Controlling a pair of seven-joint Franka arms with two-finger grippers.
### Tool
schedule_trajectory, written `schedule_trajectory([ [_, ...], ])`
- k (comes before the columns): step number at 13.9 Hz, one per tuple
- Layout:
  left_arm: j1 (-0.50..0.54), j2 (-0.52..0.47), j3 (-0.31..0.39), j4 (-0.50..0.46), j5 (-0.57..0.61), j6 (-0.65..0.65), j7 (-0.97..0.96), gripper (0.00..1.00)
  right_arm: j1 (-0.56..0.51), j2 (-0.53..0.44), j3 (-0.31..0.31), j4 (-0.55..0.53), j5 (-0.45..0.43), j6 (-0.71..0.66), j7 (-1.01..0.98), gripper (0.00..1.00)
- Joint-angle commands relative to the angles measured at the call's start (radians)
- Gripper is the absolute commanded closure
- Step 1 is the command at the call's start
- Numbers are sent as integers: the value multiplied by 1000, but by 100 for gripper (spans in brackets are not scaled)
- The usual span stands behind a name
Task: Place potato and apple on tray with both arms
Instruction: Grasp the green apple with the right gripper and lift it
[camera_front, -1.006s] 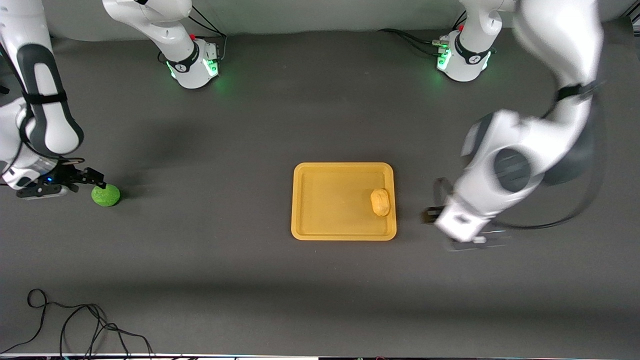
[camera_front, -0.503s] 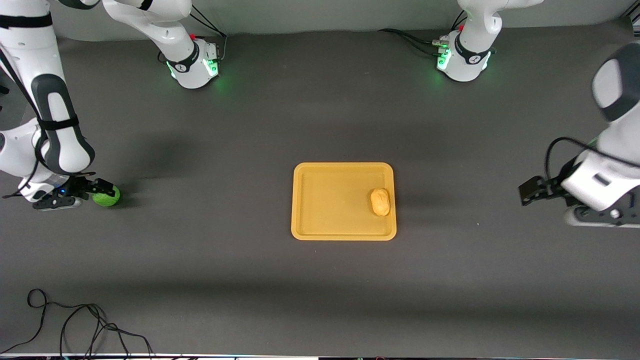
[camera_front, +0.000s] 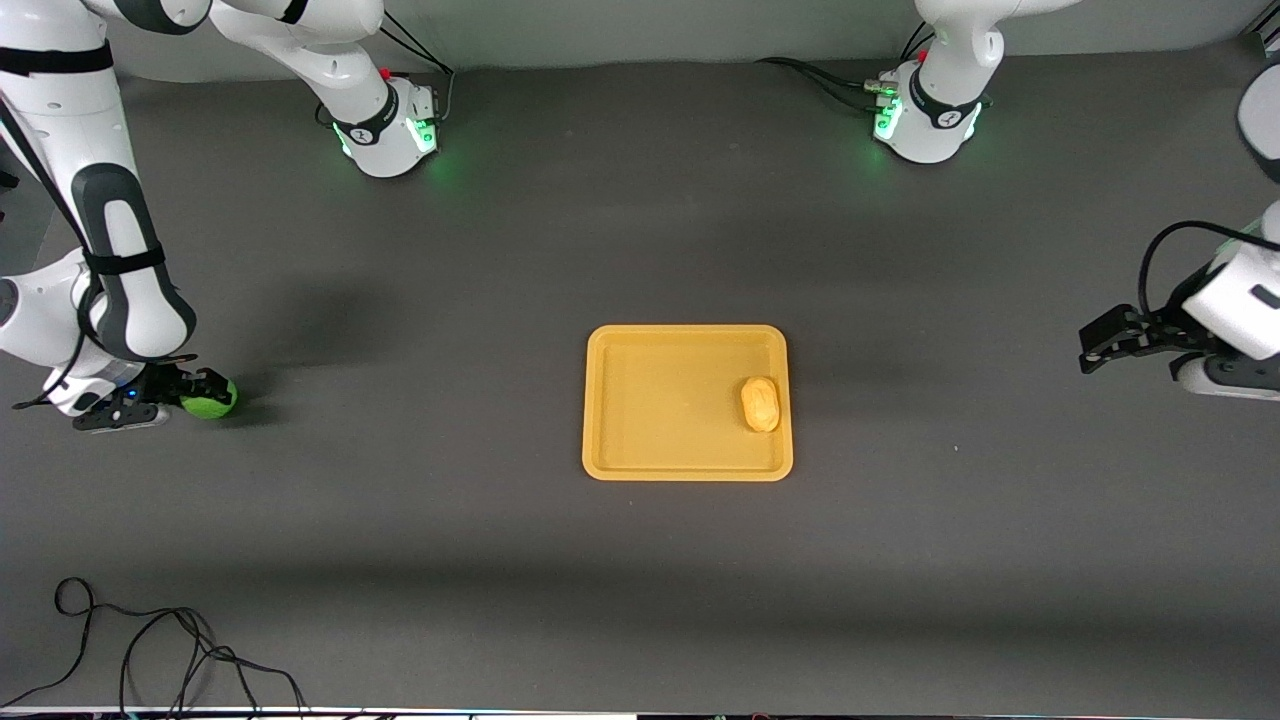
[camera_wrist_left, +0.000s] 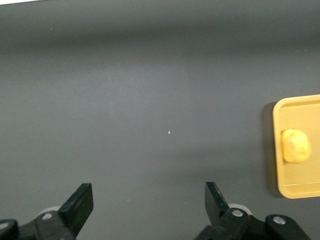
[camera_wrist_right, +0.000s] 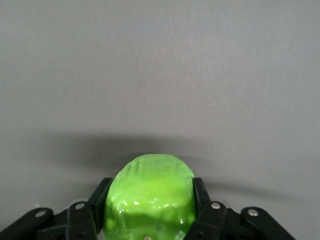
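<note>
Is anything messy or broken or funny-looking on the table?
Nothing looks spilled or broken. The potato lies in the tray, close to the rim at the left arm's end. The apple sits on the table between the fingers of the right end effector. The left end effector is open over bare table.

Even overhead light, all views sharp. Soft shadows fall on the table (camera_front: 640, 560) beside the tray (camera_front: 687, 470). Green glow rings both arm bases.

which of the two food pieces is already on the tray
The potato, the yellow-tan oval lying in the tray. The green apple sits on the table between the right gripper jaws.
</note>
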Motion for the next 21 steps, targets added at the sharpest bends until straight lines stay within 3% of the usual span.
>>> schedule_trajectory([
  [1, 24, -19, -5, -35, 20, 20, 19, 0, 30, -125, -21, 62, -54, -155, -15, 59],
  [3, 24, -12, -5, -36, 20, 19, 5, 0, 31, -179, -35, 182, -193, -308, 72, 59],
  [5, 30, -25, -4, -32, 11, 8, 5, 0, 33, -196, -29, 373, -299, -538, 167, 59],
  [8, 58, -50, 3, -18, 17, -23, 10, 0, 135, -188, -25, 595, -352, -772, 284, 59],
  [12, 63, -39, 26, -12, 17, -4, 20, 0, 337, -187, -22, 679, -343, -838, 552, 59],
  [15, 43, -41, 47, -12, 8, -23, 16, 0, 560, -164, -22, 738, -343, -860, 854, 59],
  [18, 34, -41, 50, -12, 6, -18, 13, 0, 764, -80, -19, 822, -334, -861, 1202, 59],
  [21, 23, -54, 68, -9, -3, -24, 23, 0, 908, 57, -19, 944, -228, -860, 1477, 59],
])
